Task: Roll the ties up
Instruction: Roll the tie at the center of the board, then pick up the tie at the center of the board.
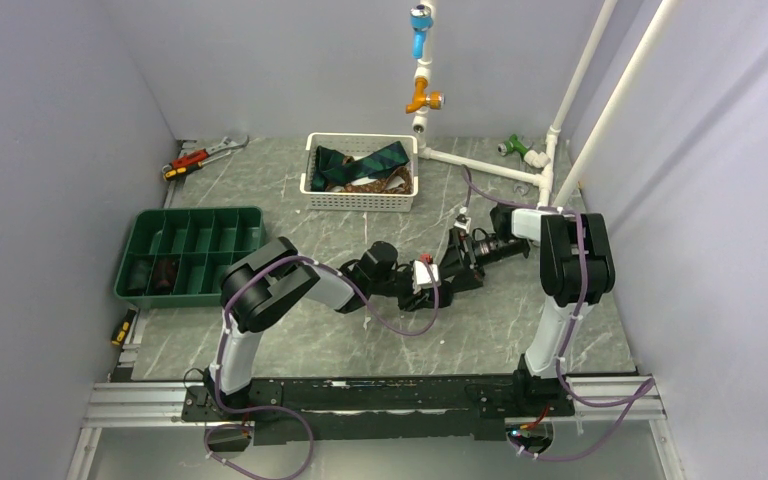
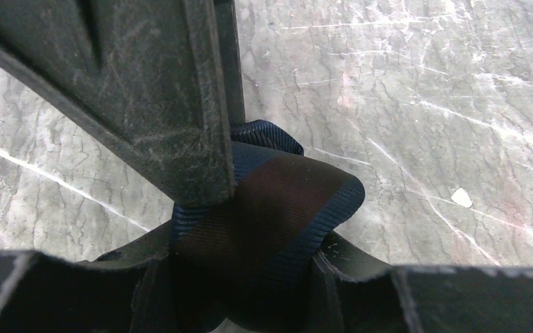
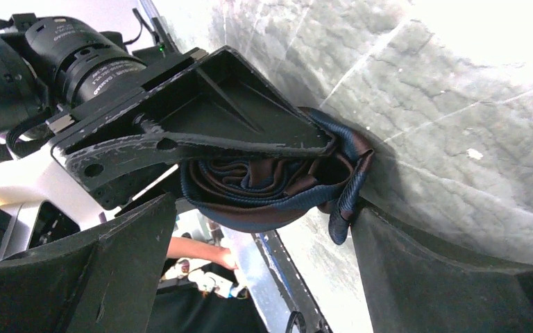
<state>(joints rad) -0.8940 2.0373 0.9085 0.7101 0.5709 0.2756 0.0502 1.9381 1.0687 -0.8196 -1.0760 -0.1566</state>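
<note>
My left pincer is pinching a rolled tie near the middle of the table, just in front of the arms. The roll is navy with broad brown bands. From the right wrist camera I see its coils sandwiched between the left fingers, with one short loop of fabric sagging out at the side towards the stone-patterned tabletop.

My right pincer faces the roll end on. Its fingers are spread wide, one on either side of the bundle. The one on the loop's side sits just beside that loop, but I cannot tell whether they touch.

At the back of the table a white basket holds loose ties, green and dark striped, heaped together. To the left a green tray with dividers has two dark rolls in neighbouring compartments of its near row. A wrench lies in the far left corner.
</note>
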